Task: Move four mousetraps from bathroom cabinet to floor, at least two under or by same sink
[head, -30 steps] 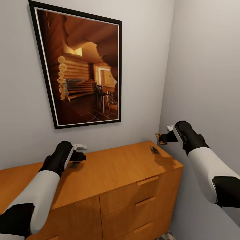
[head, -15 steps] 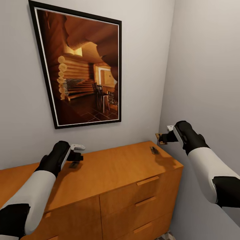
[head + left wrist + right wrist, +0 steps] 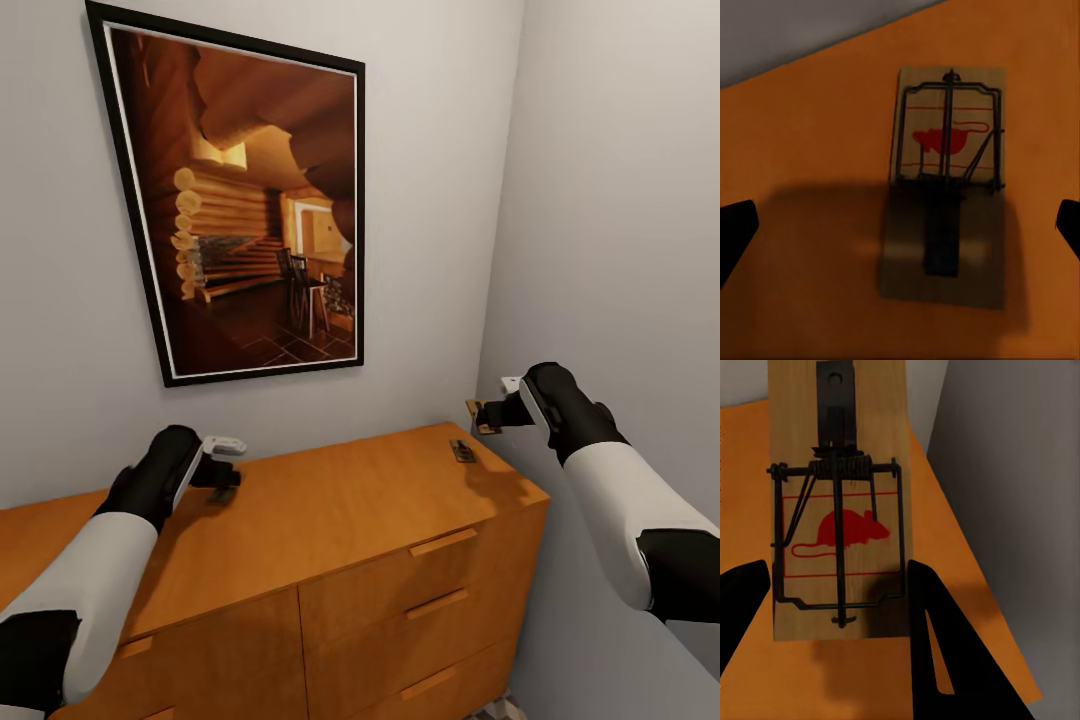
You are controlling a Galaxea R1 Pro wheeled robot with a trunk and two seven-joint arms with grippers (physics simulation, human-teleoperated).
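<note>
Stood at orange-brown cabinet (image 3: 330,520) in a room corner, grey walls behind and to the right. Large black-framed picture (image 3: 240,205) of a log-cabin interior hung above cabinet top, clear of both arms. Drawer handles (image 3: 443,542) on the near front, right side. Sliver of patterned floor (image 3: 497,710) at bottom edge.

No readable writing; red mouse outline with red lines printed on each trap board seen from the wrists.

Left gripper (image 3: 222,470) reached forward low over cabinet top, left side, jaws apart, fingertips (image 3: 736,229) wide on both sides of a mousetrap (image 3: 949,187) lying flat on the wood beneath, not touching it. Same trap just under the gripper in head view (image 3: 222,493).

Right gripper (image 3: 492,412) held raised above cabinet's far right corner, near right wall, pointing left, clamped on second mousetrap (image 3: 840,502), fingers (image 3: 937,645) at its edges. Third mousetrap (image 3: 462,451) flat on cabinet top below it, near right corner.
</note>
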